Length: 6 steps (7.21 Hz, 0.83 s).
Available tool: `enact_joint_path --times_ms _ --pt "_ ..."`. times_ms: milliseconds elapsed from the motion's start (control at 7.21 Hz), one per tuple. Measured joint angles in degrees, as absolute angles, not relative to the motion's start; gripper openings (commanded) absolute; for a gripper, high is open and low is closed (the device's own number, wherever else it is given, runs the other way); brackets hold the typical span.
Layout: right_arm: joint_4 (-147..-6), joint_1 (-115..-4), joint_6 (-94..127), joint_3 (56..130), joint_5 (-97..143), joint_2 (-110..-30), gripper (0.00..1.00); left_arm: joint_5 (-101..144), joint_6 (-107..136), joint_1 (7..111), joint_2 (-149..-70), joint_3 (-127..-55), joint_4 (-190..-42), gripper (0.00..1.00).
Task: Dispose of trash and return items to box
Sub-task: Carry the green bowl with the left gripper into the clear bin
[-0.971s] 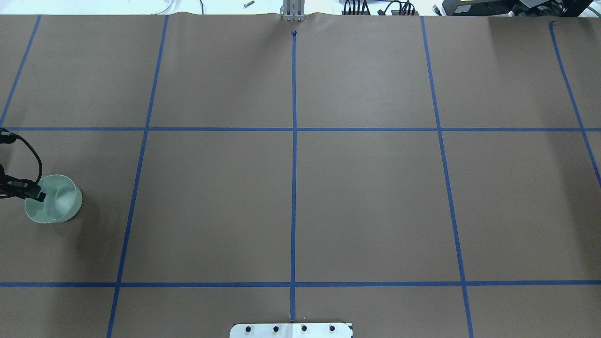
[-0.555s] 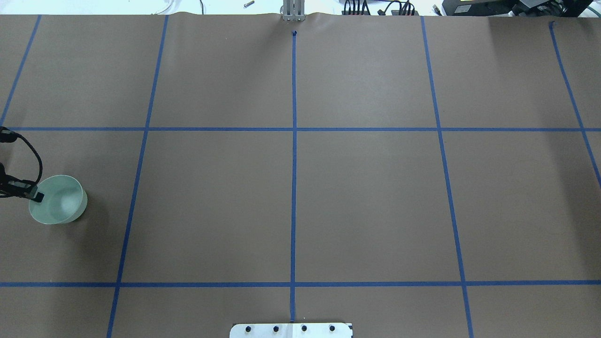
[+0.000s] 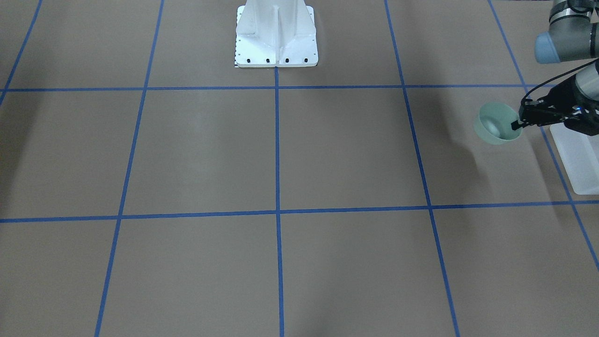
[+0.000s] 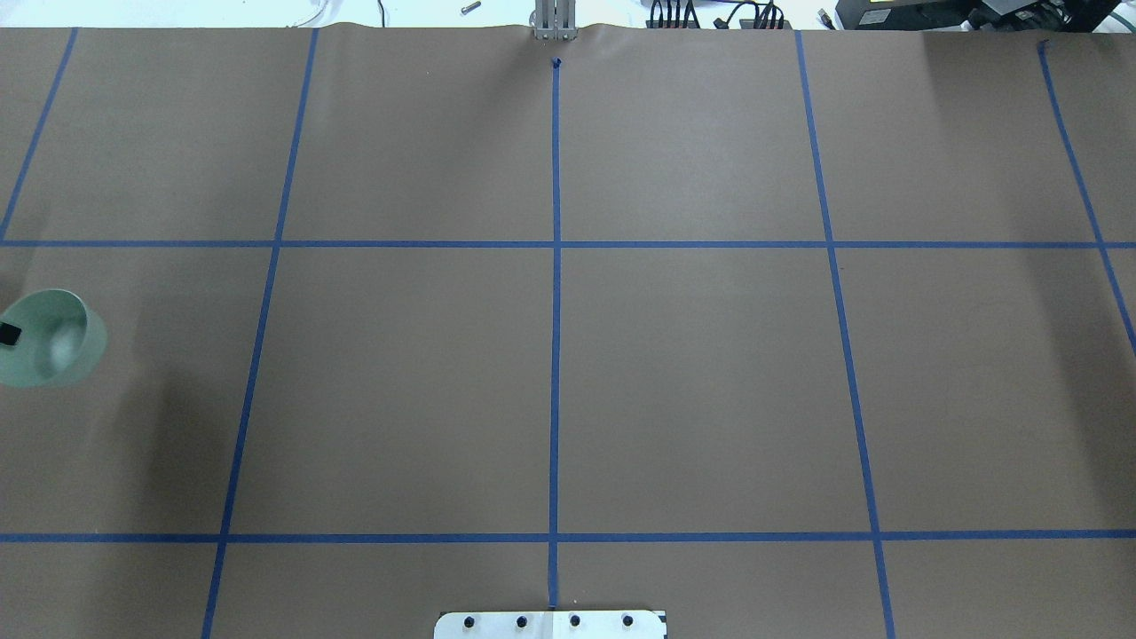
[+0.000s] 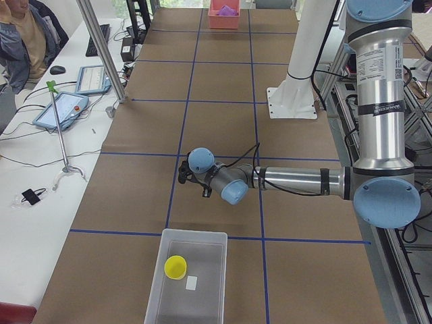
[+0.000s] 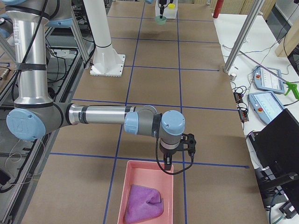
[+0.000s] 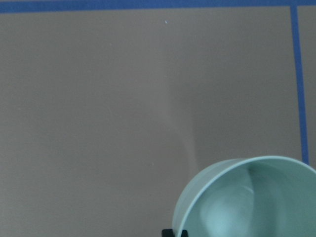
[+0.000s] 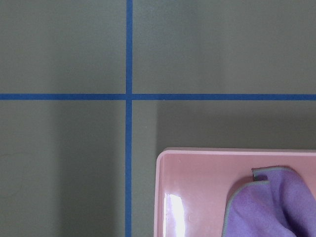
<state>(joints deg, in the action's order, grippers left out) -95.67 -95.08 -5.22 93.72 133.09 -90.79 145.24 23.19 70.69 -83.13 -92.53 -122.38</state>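
Observation:
The pale-green bowl (image 3: 496,122) hangs tilted above the brown table, its opening turned sideways. My left gripper (image 3: 515,125) is shut on its rim, with one finger inside. In the overhead view the bowl (image 4: 51,339) is at the left edge with a fingertip (image 4: 9,335) in it. It fills the lower right of the left wrist view (image 7: 247,202). The frosted box (image 5: 202,237) lies just beside the left gripper and holds the yellow tumbler (image 5: 175,266). My right gripper (image 6: 165,169) hangs over a pink tray at the far end. I cannot tell whether it is open or shut.
The pink tray (image 6: 166,167) holds a purple cloth (image 6: 144,203); both show in the right wrist view (image 8: 197,192). The white robot pedestal (image 3: 276,35) stands at the table's middle rear. The box's corner (image 3: 580,180) shows at the front view's right edge.
My left gripper has lifted the bowl off the table, mostly straight up. The bowl is now tilted more on its side.

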Motion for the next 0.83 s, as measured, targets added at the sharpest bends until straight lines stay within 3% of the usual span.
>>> enact_joint_path --times_ms 416,832 --pt "-95.48 -93.26 -1.77 95.85 133.39 -90.72 1.0 144.1 -9.59 86.87 -88.33 -86.51 -100.74 0.0" --pt "-95.45 -92.47 -0.05 97.21 133.5 -90.78 1.0 140.26 -29.55 97.51 -95.51 -70.68 -96.09 0.0"
